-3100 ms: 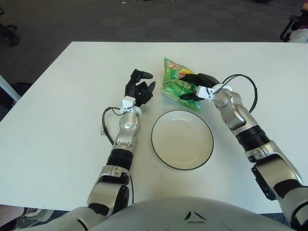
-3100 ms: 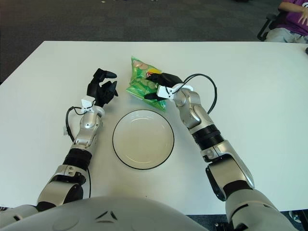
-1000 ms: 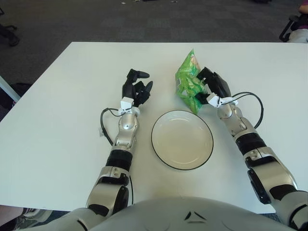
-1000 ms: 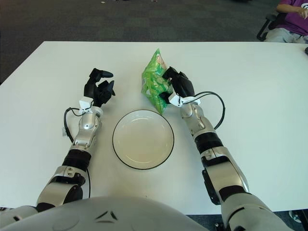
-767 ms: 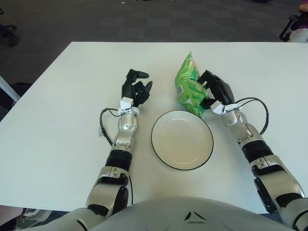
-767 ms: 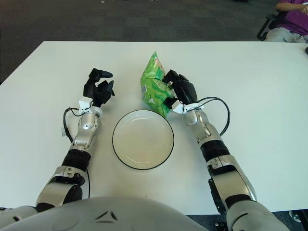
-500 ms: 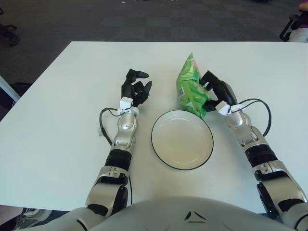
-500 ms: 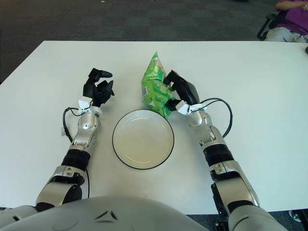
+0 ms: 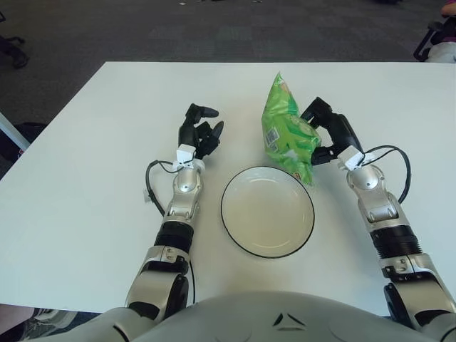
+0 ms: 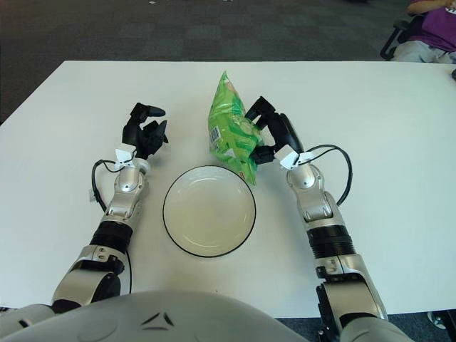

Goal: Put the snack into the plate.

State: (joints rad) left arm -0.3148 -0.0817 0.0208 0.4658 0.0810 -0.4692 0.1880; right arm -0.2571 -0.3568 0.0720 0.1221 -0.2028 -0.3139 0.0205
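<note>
While the right hand (image 9: 329, 133) clamps its side edge, snack bag (image 9: 287, 131): light, crinkly, crushable; hangs at plate's (image 9: 267, 211) one o'clock.

Office, carpet tiles (image 9: 142, 28), white table (image 9: 85, 178)

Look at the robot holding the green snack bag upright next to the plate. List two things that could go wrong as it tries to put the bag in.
1. The right hand pinches the green snack bag only from one side, so the bag might slip.
2. The bag hangs over the far rim of the plate; released here, it could topple onto the table.
</note>
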